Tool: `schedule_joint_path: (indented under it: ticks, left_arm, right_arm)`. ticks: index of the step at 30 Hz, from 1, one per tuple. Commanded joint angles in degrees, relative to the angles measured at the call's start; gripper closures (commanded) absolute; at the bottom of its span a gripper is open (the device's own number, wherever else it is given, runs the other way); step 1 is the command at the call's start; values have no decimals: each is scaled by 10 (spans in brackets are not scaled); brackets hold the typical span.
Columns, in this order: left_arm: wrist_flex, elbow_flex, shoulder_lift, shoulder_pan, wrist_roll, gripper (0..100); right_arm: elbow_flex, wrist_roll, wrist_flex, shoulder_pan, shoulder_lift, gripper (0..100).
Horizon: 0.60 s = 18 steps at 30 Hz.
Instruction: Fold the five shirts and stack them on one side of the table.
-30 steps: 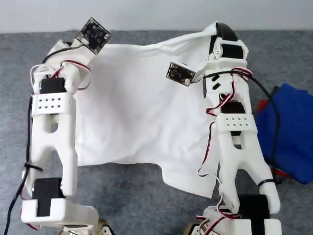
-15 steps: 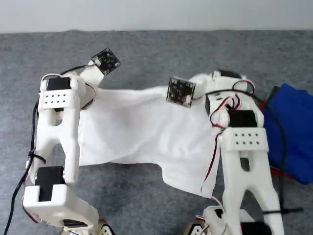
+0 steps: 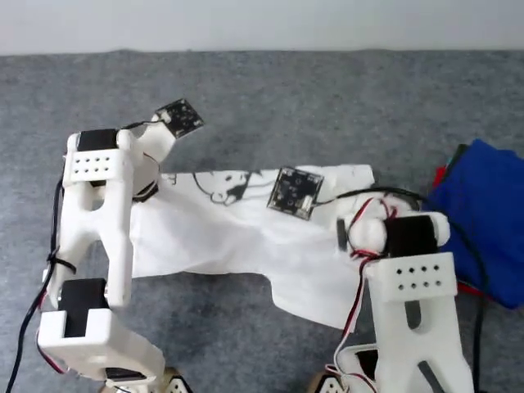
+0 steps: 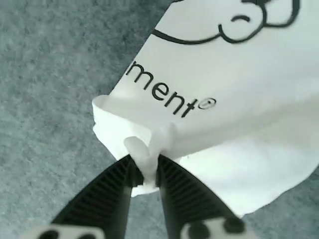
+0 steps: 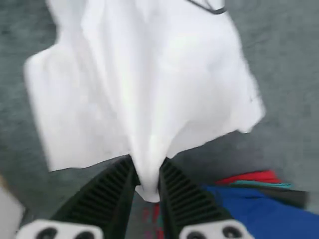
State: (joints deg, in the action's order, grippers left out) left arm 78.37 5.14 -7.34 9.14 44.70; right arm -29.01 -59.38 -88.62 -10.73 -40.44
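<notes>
Shirt: white printed tee (image 3: 237,237) lay mid surface (image 3: 327,98), partly folded over.
L claw (image 4: 144,168): clamped on pinched corner.
R claw (image 5: 145,181): clamped on bunched edge.
Handling: prob. light, limp, sags; hold by corners.

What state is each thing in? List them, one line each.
white shirt: partly folded, far edge doubled over with its print showing, held at two corners.
left gripper: shut on a corner of the white shirt.
right gripper: shut on a bunched fold of the white shirt.
blue shirt: folded, lying at the edge of the table.
</notes>
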Motion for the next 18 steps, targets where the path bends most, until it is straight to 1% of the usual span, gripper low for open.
schedule_joint_path:
  ticks: [1, 5, 10, 18]
  left_arm:
    - [3, -22, -2, 23, -19, 984]
    - [28, -22, -29, 32, -18, 984]
    - [54, -22, -48, 29, -18, 984]
    - [93, -22, -47, 26, -17, 984]
  right_arm:
    - [8, 36, -55, -28, -17, 986]
    - [-33, 40, -84, -55, -22, 987]
    - [-69, 67, -91, -53, -22, 987]
    - [-89, 69, -89, -51, -20, 983]
